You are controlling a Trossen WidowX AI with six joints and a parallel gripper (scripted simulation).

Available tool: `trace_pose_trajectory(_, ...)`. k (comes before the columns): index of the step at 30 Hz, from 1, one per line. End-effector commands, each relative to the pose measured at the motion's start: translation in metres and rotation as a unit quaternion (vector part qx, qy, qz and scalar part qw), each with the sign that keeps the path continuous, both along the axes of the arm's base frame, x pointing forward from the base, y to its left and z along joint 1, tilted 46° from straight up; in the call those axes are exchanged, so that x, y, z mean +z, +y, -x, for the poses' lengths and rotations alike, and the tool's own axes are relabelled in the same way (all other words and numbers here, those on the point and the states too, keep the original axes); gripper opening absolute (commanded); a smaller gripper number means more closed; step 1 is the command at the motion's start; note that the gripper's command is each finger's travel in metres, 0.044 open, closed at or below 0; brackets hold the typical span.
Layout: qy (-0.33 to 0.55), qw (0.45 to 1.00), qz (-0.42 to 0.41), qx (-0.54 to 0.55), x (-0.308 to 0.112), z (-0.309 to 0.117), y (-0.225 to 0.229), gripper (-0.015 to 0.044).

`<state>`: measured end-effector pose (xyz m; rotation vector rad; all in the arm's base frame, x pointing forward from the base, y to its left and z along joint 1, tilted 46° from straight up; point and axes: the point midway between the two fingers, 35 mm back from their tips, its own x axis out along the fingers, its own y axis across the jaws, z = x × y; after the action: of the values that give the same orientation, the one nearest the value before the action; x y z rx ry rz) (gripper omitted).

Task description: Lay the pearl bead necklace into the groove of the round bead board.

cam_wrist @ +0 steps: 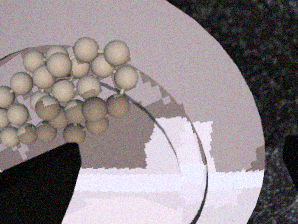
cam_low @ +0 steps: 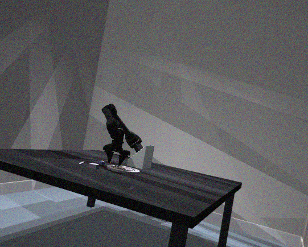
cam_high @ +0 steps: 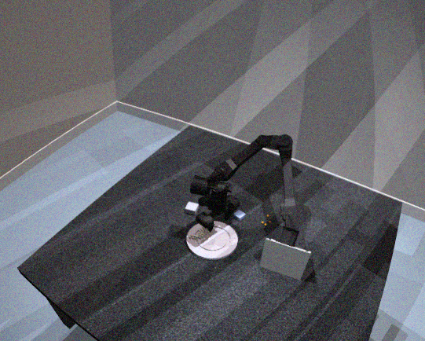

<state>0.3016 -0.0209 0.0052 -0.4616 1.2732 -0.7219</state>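
Note:
The round bead board [cam_high: 221, 254] [cam_low: 136, 171] [cam_wrist: 227, 95] is pale, with a ring groove marked by dark curved lines. The pearl bead necklace [cam_high: 198, 235] [cam_wrist: 59, 65] lies bunched on one side of it, at upper left in the wrist view. Its beads are crowded in several rows, some over the outer groove line and others inward of it; the rest runs out of the wrist view. My gripper [cam_high: 220, 221] [cam_low: 114, 164] [cam_wrist: 183, 151] is wide open and empty, low over the board's edge. One fingertip is beside the lower beads, the other beyond the rim. The left finger hides part of the board.
A grey upright panel with a sloping side [cam_high: 285, 259] [cam_low: 148, 156] stands near the board and the arm's base. A white block [cam_high: 192, 207] and a small bluish block [cam_high: 239, 214] lie on either side of the gripper. Small orange dots [cam_high: 263, 222] show near the base.

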Motion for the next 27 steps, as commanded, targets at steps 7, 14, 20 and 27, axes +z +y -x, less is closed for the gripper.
trace_pose_trajectory(7, -0.003, 1.0, -0.001, -0.001, 0.0054, 0.0007, 0.0051, 0.044)
trace_pose_trajectory(14, -0.003, 1.0, -0.001, -0.001, 0.0054, 0.0007, 0.0051, 0.044)
trace_pose_trajectory(20, -0.003, 1.0, -0.001, -0.001, 0.0054, 0.0007, 0.0051, 0.044)
trace_pose_trajectory(27, -0.003, 1.0, -0.001, -0.001, 0.0054, 0.0007, 0.0051, 0.044)
